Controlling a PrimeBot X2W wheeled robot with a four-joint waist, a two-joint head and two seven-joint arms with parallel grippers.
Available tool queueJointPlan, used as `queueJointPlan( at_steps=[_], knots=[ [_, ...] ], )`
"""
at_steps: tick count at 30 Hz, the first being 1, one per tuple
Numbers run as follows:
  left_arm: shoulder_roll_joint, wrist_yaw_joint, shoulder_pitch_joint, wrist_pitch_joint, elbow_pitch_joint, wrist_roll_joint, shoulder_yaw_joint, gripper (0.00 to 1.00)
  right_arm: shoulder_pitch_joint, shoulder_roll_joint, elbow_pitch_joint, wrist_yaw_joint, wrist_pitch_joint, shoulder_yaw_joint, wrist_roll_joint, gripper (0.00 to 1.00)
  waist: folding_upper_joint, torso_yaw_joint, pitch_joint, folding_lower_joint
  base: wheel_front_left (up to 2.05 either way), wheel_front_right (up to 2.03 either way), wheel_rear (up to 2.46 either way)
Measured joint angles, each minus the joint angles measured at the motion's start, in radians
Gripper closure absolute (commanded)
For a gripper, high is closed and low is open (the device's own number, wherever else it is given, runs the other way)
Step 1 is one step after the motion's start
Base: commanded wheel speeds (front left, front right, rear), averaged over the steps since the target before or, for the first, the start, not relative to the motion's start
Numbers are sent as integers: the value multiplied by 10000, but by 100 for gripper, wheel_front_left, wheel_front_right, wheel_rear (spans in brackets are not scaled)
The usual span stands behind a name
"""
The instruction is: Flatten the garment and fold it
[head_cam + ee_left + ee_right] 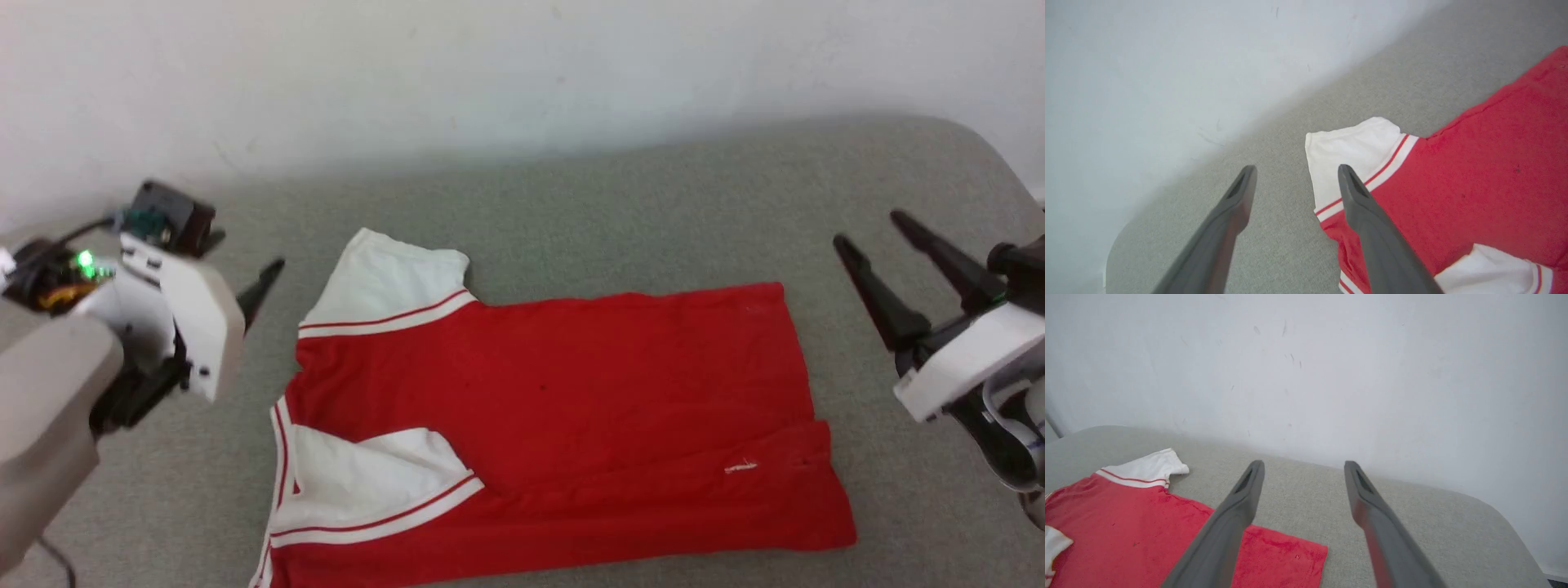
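The red, white-sleeved T-shirt [555,392] lay on the grey pad [620,212]. The left gripper [1294,173] and right gripper [869,230] flanked it, fingers wide and empty. Its small white mark [741,468] was unreadable.

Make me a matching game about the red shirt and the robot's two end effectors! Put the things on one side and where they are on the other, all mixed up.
Things:
1. far white sleeve
2. near white sleeve
3. left end effector
4. right end effector

Places or states:
A. open, out past the hem of the red T-shirt
B. folded in, lying on the red cloth
C. spread out on the grey padded surface
D. open, beside the sleeve end

Pairs: 1-C, 2-B, 3-D, 4-A
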Motion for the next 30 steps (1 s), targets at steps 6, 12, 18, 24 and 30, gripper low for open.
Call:
queueJointPlan(
  at_steps=[6,12,18,24,30],
  knots=[
    [-769,98,-1227,-36,1047,351,270,0,1233,1975,-1298,-2,-173,-3402,-2153,0,0,-337,634,1,0,0,0],
    [-1407,-98,-2477,849,2280,178,420,0,2560,3954,-3754,-2,-176,-5683,-4149,0,0,-656,1521,3,0,0,0],
    [-1741,-454,-3481,2796,3530,-270,336,0,2919,5147,-5405,-2,-174,-6067,-5047,0,-2,-1027,2450,3,0,0,0],
    [-1822,-650,-4241,4849,4343,-489,73,0,2923,5522,-5645,-2,-174,-5708,-5237,0,-2,-1540,3261,2,0,0,0],
    [-1921,-708,-4680,6633,4734,-573,-328,0,2906,5651,-5507,-2,-174,-5685,-5237,0,-2,-2067,3902,2,0,0,0]
  ],
)
